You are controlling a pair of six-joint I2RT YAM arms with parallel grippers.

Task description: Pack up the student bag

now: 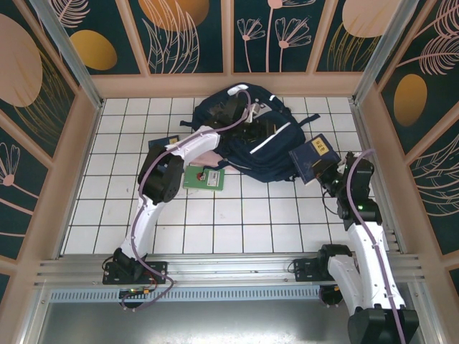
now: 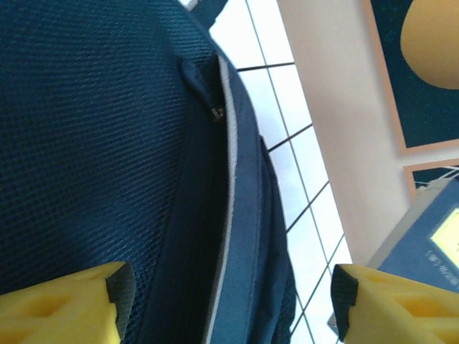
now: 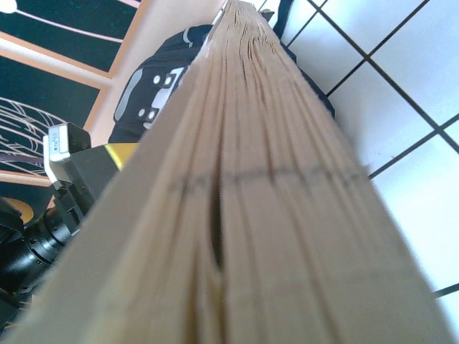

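Bag (image 1: pixel 269 147) lay flat on white tiles (image 1: pixel 129 186) near the far wall, its long axis slanting from far left to near right, a navy mesh weave with a grey stripe. Left gripper (image 2: pixel 229 287) hung spread over it. Right gripper (image 1: pixel 326 172) pinched a thick book (image 1: pixel 313 158) just beside it.

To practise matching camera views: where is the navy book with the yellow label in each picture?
Top external: navy book right of centre, beside the bag.
Left wrist: navy book in the bottom right corner.
Right wrist: navy book's page edges run up the middle.
Shared landmark: the bag.
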